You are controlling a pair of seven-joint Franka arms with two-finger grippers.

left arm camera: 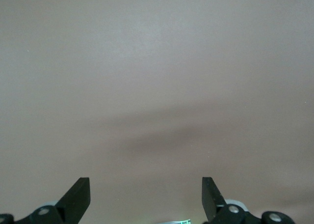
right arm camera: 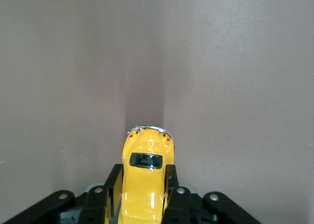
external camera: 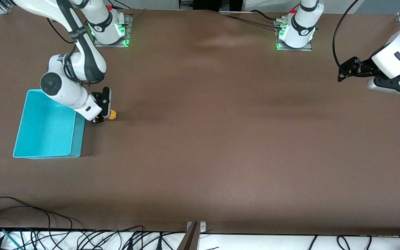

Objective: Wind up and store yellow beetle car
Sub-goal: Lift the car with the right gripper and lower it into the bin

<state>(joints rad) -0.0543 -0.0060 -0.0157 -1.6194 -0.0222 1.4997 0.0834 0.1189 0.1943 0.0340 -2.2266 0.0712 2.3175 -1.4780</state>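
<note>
The yellow beetle car (external camera: 110, 115) is low at the table, beside the turquoise bin (external camera: 33, 152), on the side toward the left arm's end. My right gripper (external camera: 100, 118) is shut on it. In the right wrist view the car (right arm camera: 145, 177) sits between the two black fingers (right arm camera: 112, 184), which press its sides. Its rounded body and a dark window show. My left gripper (external camera: 342, 73) is open and empty, up over the table at the left arm's end, where that arm waits. In the left wrist view its fingers (left arm camera: 78, 194) stand wide apart over bare table.
The bin stands at the right arm's end of the table and nothing shows in it. Cables (external camera: 30, 229) lie along the table's edge nearest the front camera. The arm bases (external camera: 108, 27) stand along the edge farthest from that camera.
</note>
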